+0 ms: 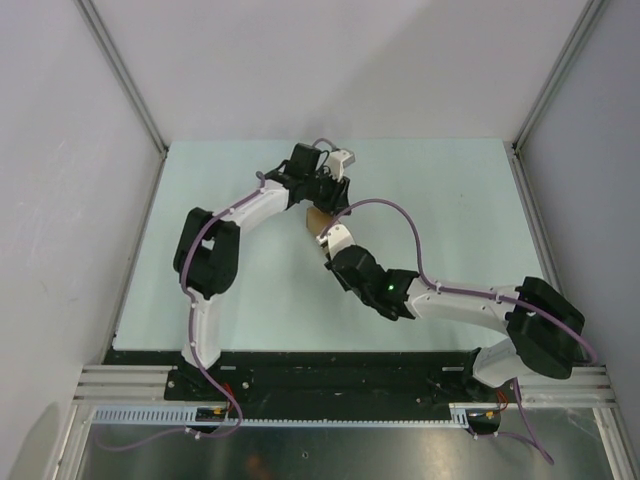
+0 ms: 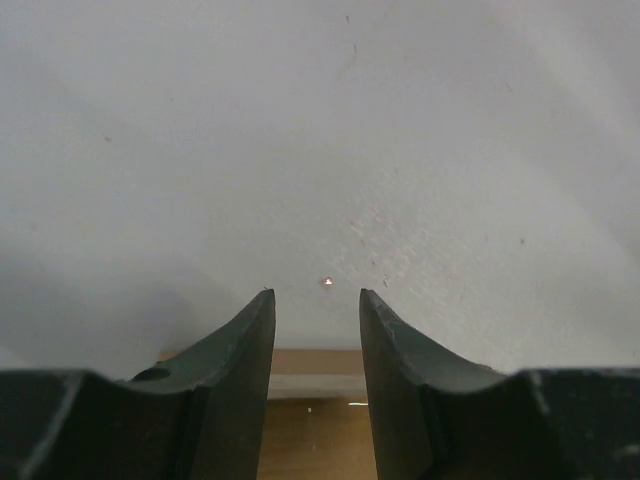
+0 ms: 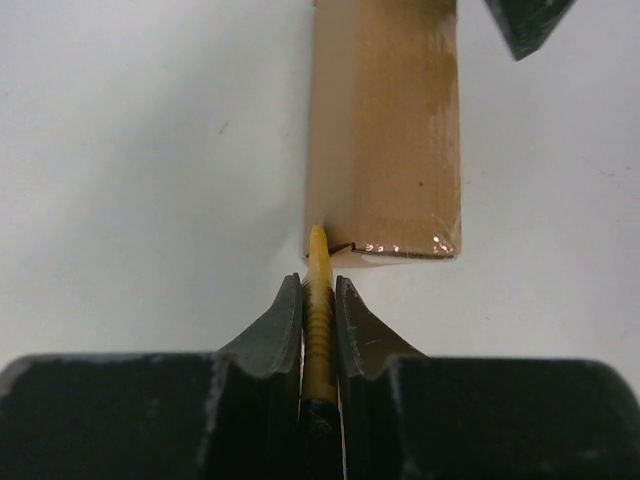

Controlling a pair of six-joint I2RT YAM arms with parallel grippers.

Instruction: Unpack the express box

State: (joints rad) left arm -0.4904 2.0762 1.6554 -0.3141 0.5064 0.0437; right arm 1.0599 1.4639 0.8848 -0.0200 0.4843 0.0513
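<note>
Room: white walls (image 1: 330,70) with metal frame posts close in a pale green table (image 1: 460,200). Both arms reach in from its near edge to the express box.

Left gripper (image 2: 315,295): sits at the far end of the express box. Its two dark fingers are spread with a clear gap. In the left wrist view, the box's tan top shows low down between them. Whether the fingers touch the cardboard cannot be told.

Express box (image 3: 385,130): lies flat on the table about mid-table, between the two grippers. In the top view it is mostly hidden under them.

Express box, look: a plain brown cardboard carton, oblong and flat-topped. Glossy clear tape (image 3: 440,150) runs along its top and glints at the near right corner.

Express box, near end: the edge is slightly ragged, with a paler strip of cardboard showing just under it.

Right gripper (image 3: 319,295): sits just short of the near end of the express box. Its fingers are pressed together on a slim yellow utility knife (image 3: 318,255).

Utility knife: points straight away from the right gripper. Its tip meets the near left corner of the express box, at the edge of the end flap.
</note>
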